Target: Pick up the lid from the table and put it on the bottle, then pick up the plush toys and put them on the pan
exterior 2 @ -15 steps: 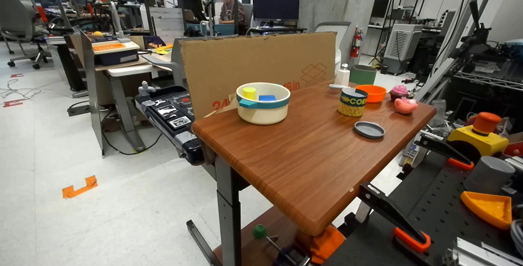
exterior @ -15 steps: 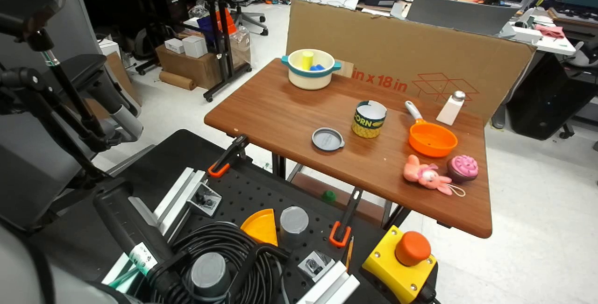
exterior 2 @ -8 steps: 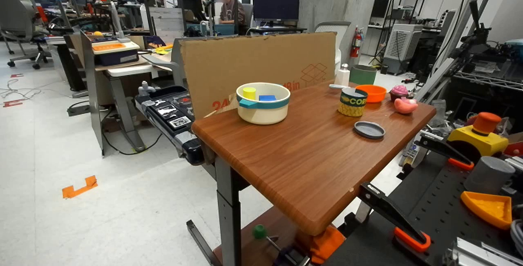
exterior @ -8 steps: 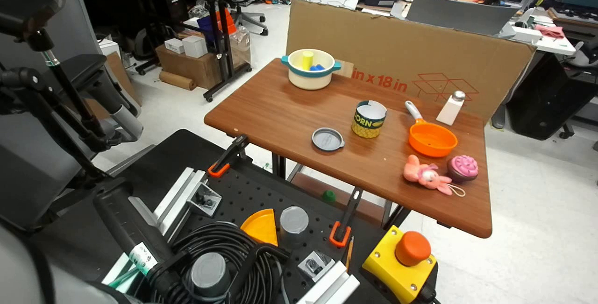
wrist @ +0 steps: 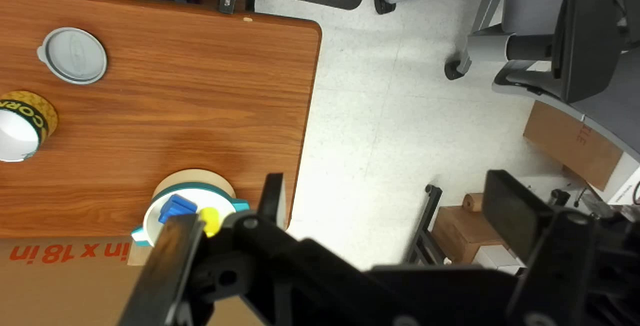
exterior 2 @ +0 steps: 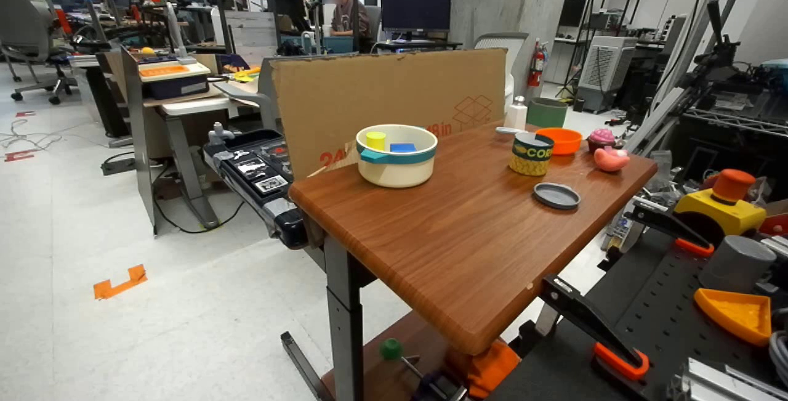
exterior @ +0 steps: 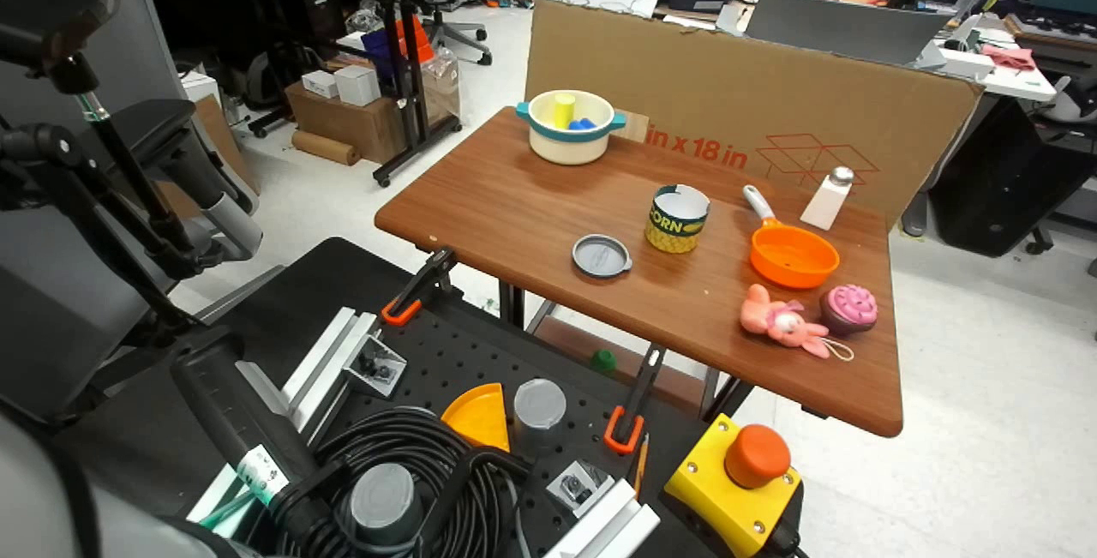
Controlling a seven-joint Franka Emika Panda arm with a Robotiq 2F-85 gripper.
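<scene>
The grey lid [exterior: 601, 256] lies flat on the table, in both exterior views, beside the bottle [exterior: 674, 232], a corn-labelled can standing upright. In the wrist view the lid [wrist: 76, 56] and the bottle [wrist: 46, 110] show at the left, the bottle's mouth uncovered. One plush toy [exterior: 782, 323] is a salmon-pink bunny lying down; the other plush toy [exterior: 848, 308] is rounder, pink over dark. Both rest on the wood just in front of the orange pan [exterior: 794, 260], which holds nothing. My gripper [wrist: 389, 191] is wide open in the wrist view, nothing between its fingers, well away from the lid.
A cream pot [exterior: 569, 147] with teal handles, holding yellow and blue pieces, stands at a back corner. Near the pan is a white shaker [exterior: 828, 200]. A cardboard wall [exterior: 754, 78] lines the back edge. Black clamps [exterior 2: 591, 321] grip the table's near edge.
</scene>
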